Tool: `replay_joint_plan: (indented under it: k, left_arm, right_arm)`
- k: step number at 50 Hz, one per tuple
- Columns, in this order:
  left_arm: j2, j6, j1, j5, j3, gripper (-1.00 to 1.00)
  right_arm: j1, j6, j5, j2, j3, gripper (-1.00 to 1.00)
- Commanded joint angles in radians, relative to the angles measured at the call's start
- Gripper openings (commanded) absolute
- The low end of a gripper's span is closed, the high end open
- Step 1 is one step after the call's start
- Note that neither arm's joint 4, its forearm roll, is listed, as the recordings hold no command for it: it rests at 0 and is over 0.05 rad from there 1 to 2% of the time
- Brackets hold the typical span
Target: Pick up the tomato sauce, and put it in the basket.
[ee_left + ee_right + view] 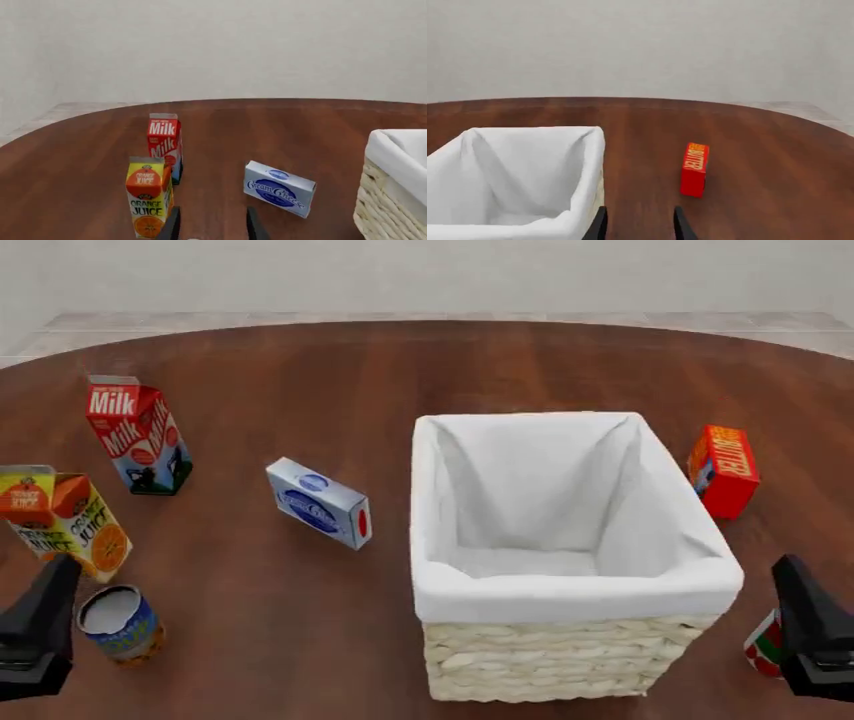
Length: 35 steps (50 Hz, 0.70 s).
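Note:
The tomato sauce (763, 643) is a small can with a red, green and white label at the front right of the table, just right of the basket's near corner. My right arm hides most of it, and no wrist view shows it. The basket (561, 660) is a large pale wicker box with white cloth lining, standing mid-table with nothing inside. My right gripper (639, 227) is open, above the table beside the basket's right wall (594, 165). At the front left my left gripper (213, 229) is open too, holding nothing.
A milk carton (136, 433) and an orange juice carton (67, 520) stand at the left, with a blue-and-yellow can (120, 623) in front of them. A cream cheese box (318, 502) lies left of the basket. A red butter box (723, 470) stands to its right.

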Motion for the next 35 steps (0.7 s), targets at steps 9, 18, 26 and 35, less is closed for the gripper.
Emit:
replay_joint_plan:
  k: [9, 18, 26, 35]
  left_arm:
    - [0.001, 0.001, -0.003, -0.006, 0.006, 1.0]
    - [0.007, 0.0, -0.003, -0.01, 0.005, 1.0]
    - [0.006, 0.001, -0.003, -0.008, 0.005, 1.0]
    - [0.007, 0.001, 0.004, -0.007, 0.004, 1.0]
  right_arm:
    - [0.007, 0.005, 0.001, 0.003, -0.008, 1.0]
    - [0.007, 0.006, 0.006, 0.001, -0.012, 1.0]
    - [0.007, 0.006, 0.009, 0.0, -0.014, 1.0]
    - [-0.002, 0.063, 0.012, 0.052, -0.027, 1.0]
